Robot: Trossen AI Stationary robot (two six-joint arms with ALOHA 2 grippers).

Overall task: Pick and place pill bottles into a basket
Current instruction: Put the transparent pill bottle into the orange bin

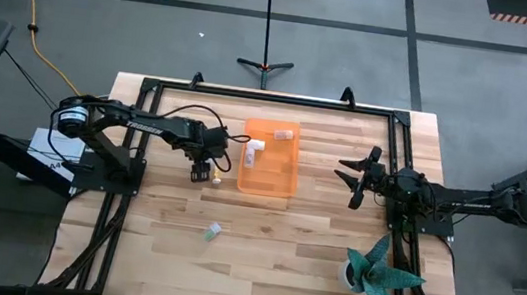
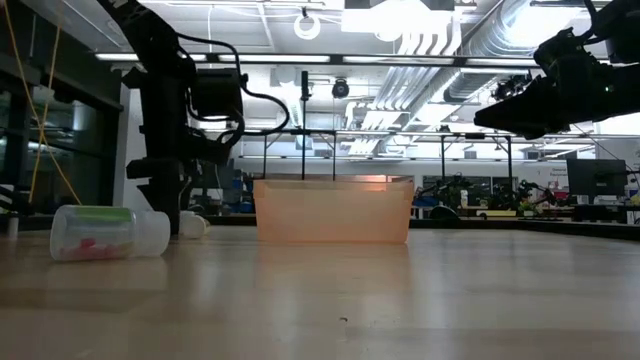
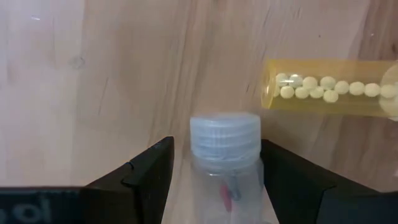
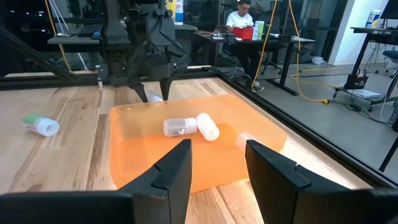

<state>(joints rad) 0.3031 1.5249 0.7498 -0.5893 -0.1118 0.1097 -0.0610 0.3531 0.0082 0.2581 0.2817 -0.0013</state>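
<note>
My left gripper (image 3: 216, 167) is open and low over the table, just left of the orange basket (image 1: 284, 182). Its fingers stand on either side of a clear pill bottle with a white cap (image 3: 224, 140), which lies on the wood. An amber bottle of pale pills (image 3: 329, 90) lies beside it on its side. A white-capped bottle (image 1: 213, 230) with a green label lies on its side nearer the front. Three bottles (image 4: 177, 127) (image 4: 208, 126) (image 4: 245, 140) lie in the basket. My right gripper (image 1: 356, 176) is open and empty, in the air right of the basket. My left gripper comes at the clear bottle from above, with one finger on each side of it just below the cap. One finger (image 3: 149, 171) stands apart from it with a gap. The other finger (image 3: 289, 177) is right against the bottle's side (image 3: 256, 163); whether it touches, I cannot tell.
A teal spiky plant in a white pot (image 1: 377, 272) stands at the front right. A black frame (image 1: 270, 96) runs around the table's edges. Bare wood lies in front of the basket. A person sits at a desk (image 4: 239, 18) in the room beyond.
</note>
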